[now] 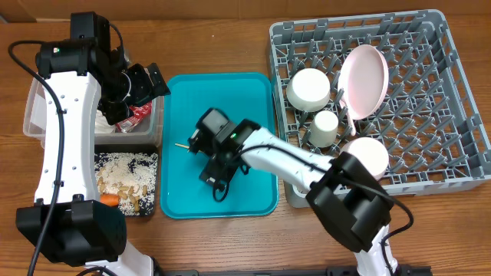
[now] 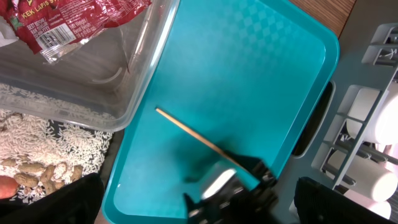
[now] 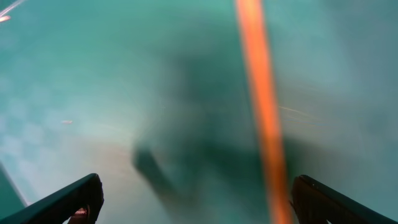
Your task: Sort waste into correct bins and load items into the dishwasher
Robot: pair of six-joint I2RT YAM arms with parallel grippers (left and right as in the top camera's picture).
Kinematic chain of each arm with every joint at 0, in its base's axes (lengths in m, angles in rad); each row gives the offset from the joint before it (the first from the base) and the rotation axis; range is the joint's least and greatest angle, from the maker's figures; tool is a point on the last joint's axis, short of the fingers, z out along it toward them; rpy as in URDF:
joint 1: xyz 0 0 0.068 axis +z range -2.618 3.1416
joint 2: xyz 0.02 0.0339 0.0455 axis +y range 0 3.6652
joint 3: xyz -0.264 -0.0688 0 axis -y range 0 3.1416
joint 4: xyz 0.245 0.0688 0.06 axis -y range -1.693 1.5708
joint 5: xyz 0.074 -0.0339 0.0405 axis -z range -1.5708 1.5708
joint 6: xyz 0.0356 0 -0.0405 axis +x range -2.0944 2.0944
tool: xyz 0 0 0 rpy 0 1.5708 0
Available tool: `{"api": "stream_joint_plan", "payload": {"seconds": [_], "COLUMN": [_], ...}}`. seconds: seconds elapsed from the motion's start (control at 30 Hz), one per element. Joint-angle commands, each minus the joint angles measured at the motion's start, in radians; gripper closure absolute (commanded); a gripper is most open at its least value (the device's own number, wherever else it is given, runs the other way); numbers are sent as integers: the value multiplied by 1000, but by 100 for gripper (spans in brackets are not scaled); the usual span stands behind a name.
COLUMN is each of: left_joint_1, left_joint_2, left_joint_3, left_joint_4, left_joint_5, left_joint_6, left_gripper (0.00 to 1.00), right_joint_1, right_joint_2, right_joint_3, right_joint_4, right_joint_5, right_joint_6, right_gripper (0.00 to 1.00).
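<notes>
While the right gripper (image 1: pixel 207 153) hangs low over the teal tray (image 1: pixel 184 100) with its two fingers spread wide and nothing held, the thin wooden chopstick (image 2: pixel 193 134) lies flat on that tray right under it. From the wrist view the stick looks blurry and runs between the fingers, closer to one finger than the other. I think that is the tricky part. The stick is so thin and so flat that the fingers could close above it and catch only air. Or the near finger could bump it first and make it roll or spin away. If the gripper goes too low, the tips could scrape the tray and shove it. If it grabs the stick near one end, the stick could tip and slip out on the way to the grey dish rack (image 1: pixel 453 92). It could also drop through the holes there. The left gripper (image 1: pixel 146 83) is wide open too, holding nothing, up over the clear tub (image 1: pixel 34 115) with the red wrapper (image 2: pixel 74 18) in it, away from the stick.
</notes>
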Motion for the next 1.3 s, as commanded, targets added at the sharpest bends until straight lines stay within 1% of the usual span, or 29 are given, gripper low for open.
{"api": "stream_joint_plan", "payload": {"seconds": [0.0,0.07,0.1,0.27,0.63,0.67,0.7,0.73,0.77,0.8,0.83,0.87,1.03,1.13,1.2,1.27], "left_joint_1": [-5,-5,-5,-5,-5,-5,-5,-5,-5,-5,-5,-5,-5,-5,-5,-5], "left_joint_2": [4,4,4,4,4,4,4,4,4,4,4,4,4,4,4,4], "left_joint_3": [20,20,20,20,20,20,20,20,20,20,20,20,20,20,20,20], "left_joint_4": [1,1,1,1,1,1,1,2,2,1,1,1,1,1,1,1], "left_joint_5": [11,11,11,11,11,11,11,11,11,11,11,11,11,11,11,11], "left_joint_6": [-4,-4,-4,-4,-4,-4,-4,-4,-4,-4,-4,-4,-4,-4,-4,-4], "left_gripper": [0,0,0,0,0,0,0,0,0,0,0,0,0,0,0,0], "right_joint_1": [51,74,77,66,63,63,63,63,63,63,63,63,63,63,63,63], "right_joint_2": [23,43,54,89,95,95,95,95,95,95,95,95,95,95,95,95], "right_joint_3": [-12,-12,-12,-12,-12,-12,-12,-12,-12,-12,-12,-12,-12,-12,-12,-12], "right_joint_4": [22,55,65,102,103,103,103,103,102,102,102,101,101,101,101,101], "right_joint_5": [124,233,248,243,243,243,243,243,243,243,243,243,243,243,243,243], "right_joint_6": [-7,24,25,76,85,85,85,85,85,85,85,85,85,85,86,89], "right_gripper": [0,0,0,0,0,5,14,25,44,50,53,55,56,62,70,72]}}
